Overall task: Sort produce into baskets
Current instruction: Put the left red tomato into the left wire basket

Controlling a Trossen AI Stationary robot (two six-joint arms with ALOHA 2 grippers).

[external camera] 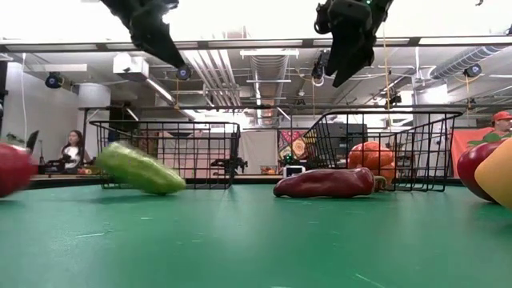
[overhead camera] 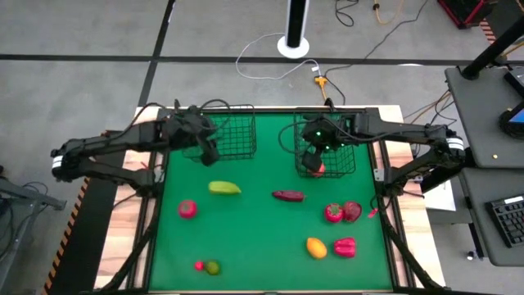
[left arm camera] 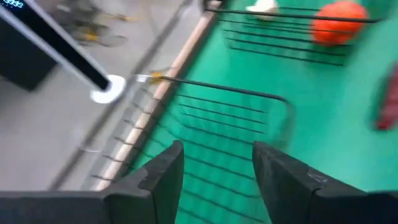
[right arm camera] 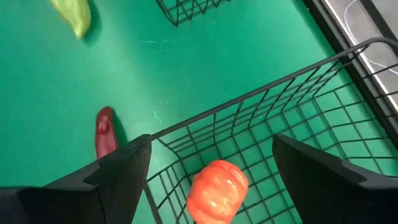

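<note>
Along the table's far edge in the high view stand two baskets: the left basket (overhead camera: 228, 133) looks empty, and the right basket (overhead camera: 330, 146) holds an orange piece (overhead camera: 318, 166). The left pincer (overhead camera: 205, 138) hangs over the left basket's near-left part, the right pincer (overhead camera: 314, 156) over the orange piece. Loose produce remains on the green mat: a yellow-green oblong (overhead camera: 224, 188), a purple piece (overhead camera: 288, 196), and red pieces toward the right edge.

In the low view, both arms reach down from above, pincers high over the basket rims.

In the left wrist view, the left pincer (left arm camera: 216, 171) stands narrow and empty above the wire floor. Descending here, its fingers could snag the mesh.

In the right wrist view, the right pincer (right arm camera: 210, 163) is wide and empty, straddling the basket wall; dropping straight down risks hitting the rim.
</note>
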